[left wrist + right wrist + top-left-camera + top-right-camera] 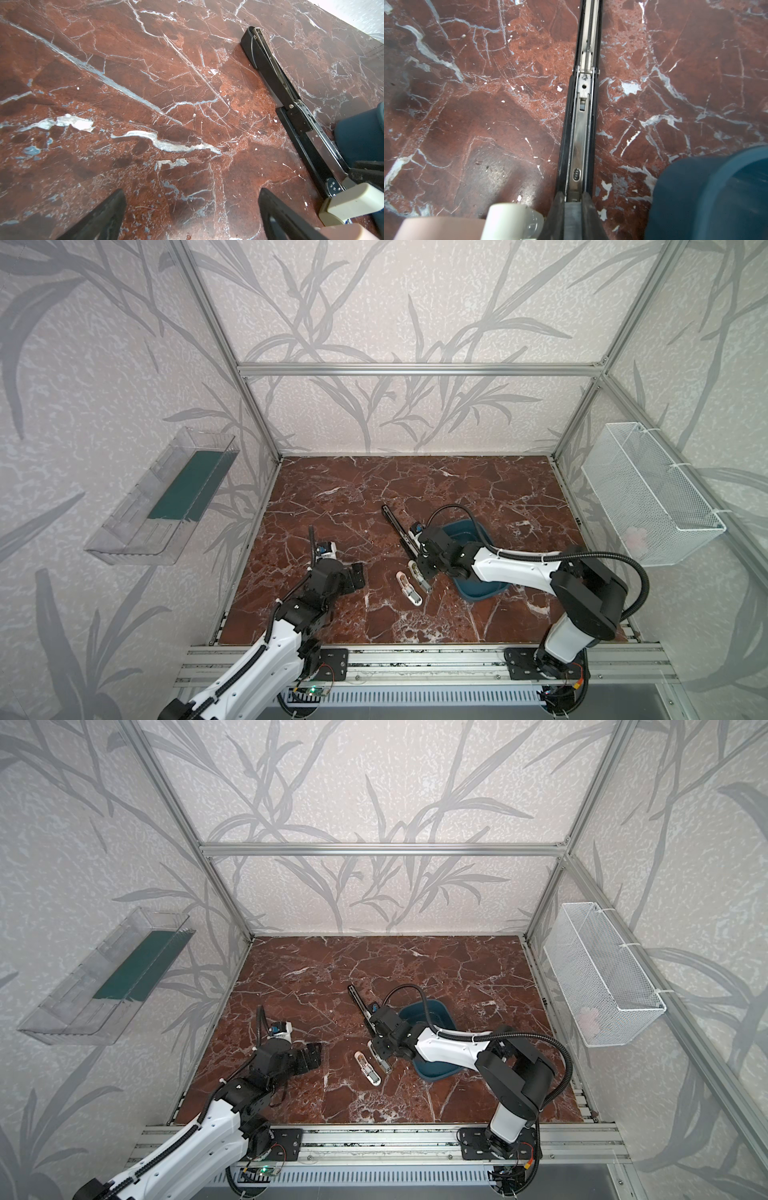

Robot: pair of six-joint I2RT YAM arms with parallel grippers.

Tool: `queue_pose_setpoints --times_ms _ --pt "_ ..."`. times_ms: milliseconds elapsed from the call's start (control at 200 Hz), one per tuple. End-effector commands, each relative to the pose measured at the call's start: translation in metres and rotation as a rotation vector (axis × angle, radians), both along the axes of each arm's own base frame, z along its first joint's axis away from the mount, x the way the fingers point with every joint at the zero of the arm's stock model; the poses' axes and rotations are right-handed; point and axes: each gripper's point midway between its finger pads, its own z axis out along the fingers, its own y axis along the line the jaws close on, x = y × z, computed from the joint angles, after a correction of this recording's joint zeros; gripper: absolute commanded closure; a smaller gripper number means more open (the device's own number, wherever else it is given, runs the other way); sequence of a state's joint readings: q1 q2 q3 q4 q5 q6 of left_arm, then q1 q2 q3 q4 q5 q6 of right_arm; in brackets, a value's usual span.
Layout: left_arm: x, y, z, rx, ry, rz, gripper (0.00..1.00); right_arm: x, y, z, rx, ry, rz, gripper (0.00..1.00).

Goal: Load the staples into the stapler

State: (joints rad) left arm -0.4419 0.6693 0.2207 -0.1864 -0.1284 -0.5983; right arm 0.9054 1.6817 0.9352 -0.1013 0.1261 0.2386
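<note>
The black stapler (395,524) (359,1000) lies opened out flat on the red marble table, its metal channel (580,124) facing up. My right gripper (572,204) hovers over the near end of that channel, shut on a grey ribbed strip of staples (572,218) lined up with it. In both top views that gripper (417,568) (376,1048) sits at the stapler's near end. The stapler (268,68) also shows in the left wrist view. My left gripper (192,193) (357,574) is open over bare table to the left, holding nothing.
A dark blue tub (484,593) (708,197) stands just right of the stapler, under my right arm. A cream and a pink object (409,589) (512,220) lie just left of the stapler's near end. A wire basket (648,493) and a clear bin (166,497) hang on the side walls.
</note>
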Motion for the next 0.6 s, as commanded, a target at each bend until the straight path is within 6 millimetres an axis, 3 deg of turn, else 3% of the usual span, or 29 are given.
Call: queue_pose_setpoints --times_ms 0,595 --pt "0.0071 -0.0005 0.0144 -0.022 -0.039 0.019 0.01 0.0006 -0.0082 0.0015 -0.038 -0.025 -0.009 0.83" --pt "0.0071 -0.0002 0.0136 -0.019 -0.036 0.020 0.01 -0.0051 -0.0125 -0.0049 -0.089 -0.035 0.010 0.83"
